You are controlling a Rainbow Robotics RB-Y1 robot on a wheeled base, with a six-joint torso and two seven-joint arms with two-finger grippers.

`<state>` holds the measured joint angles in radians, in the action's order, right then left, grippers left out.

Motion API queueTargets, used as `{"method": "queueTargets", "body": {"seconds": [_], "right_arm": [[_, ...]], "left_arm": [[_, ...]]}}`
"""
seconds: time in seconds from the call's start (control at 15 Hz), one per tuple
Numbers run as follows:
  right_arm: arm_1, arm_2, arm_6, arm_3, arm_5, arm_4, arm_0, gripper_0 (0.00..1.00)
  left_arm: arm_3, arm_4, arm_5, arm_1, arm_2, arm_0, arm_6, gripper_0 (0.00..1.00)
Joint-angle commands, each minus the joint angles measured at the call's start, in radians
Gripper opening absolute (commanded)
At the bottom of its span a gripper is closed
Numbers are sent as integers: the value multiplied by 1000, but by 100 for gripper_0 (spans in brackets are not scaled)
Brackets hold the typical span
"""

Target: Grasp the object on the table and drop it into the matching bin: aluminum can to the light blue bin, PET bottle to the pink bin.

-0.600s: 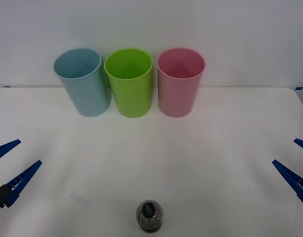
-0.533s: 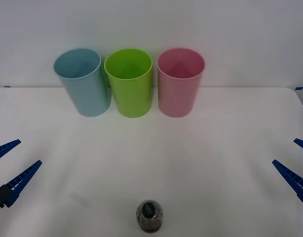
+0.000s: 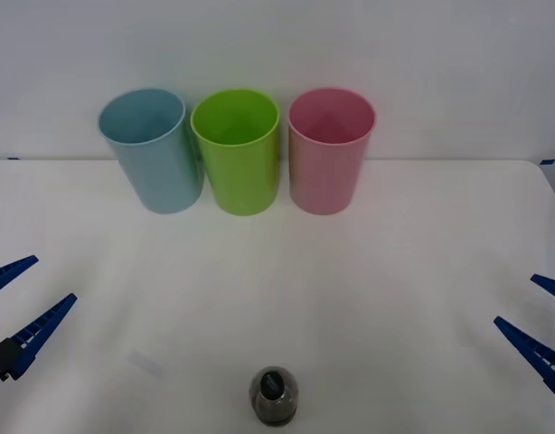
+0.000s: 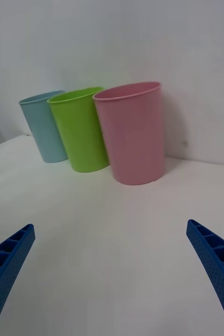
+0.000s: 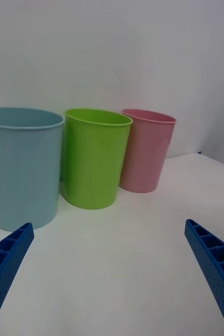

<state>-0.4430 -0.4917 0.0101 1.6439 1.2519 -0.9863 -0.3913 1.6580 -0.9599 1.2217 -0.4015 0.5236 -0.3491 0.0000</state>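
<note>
A small dark-grey PET bottle [image 3: 274,395] with a dark cap stands upright on the white table [image 3: 368,271] at the front centre. At the back, the light blue bin [image 3: 153,149] is on the left and the pink bin [image 3: 330,149] on the right. My left gripper [image 3: 20,303] hovers open at the left edge, well away from the bottle. My right gripper [image 3: 541,318] hovers open at the right edge, equally far off. Both wrist views face the bins: the pink bin [image 4: 132,136] and the light blue bin [image 5: 20,165] stand beyond the open fingers.
A lime green bin [image 3: 237,149] stands between the blue and pink ones, almost touching both. A white wall rises right behind the bins. A faint grey smudge [image 3: 146,363] marks the tabletop left of the bottle.
My right gripper has dropped slightly lower and toward the front edge of the table. The left gripper, the bottle and the bins have not moved.
</note>
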Motion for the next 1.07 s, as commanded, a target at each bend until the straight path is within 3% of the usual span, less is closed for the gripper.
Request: {"method": "queueTargets", "body": {"seconds": [0.07, 0.33, 0.73, 1.07], "right_arm": [[-40, 53, 16, -46, 38, 1, -4, 100], [-69, 104, 70, -118, 127, 3, 16, 100], [-92, 211, 289, -130, 156, -42, 22, 100], [-95, 344, 311, -130, 182, -71, 54, 100]], "left_arm": [[0, 0, 0, 0, 0, 0, 0, 100], [0, 0, 0, 0, 0, 0, 0, 100], [0, 0, 0, 0, 0, 0, 0, 100], [0, 0, 0, 0, 0, 0, 0, 100]]}}
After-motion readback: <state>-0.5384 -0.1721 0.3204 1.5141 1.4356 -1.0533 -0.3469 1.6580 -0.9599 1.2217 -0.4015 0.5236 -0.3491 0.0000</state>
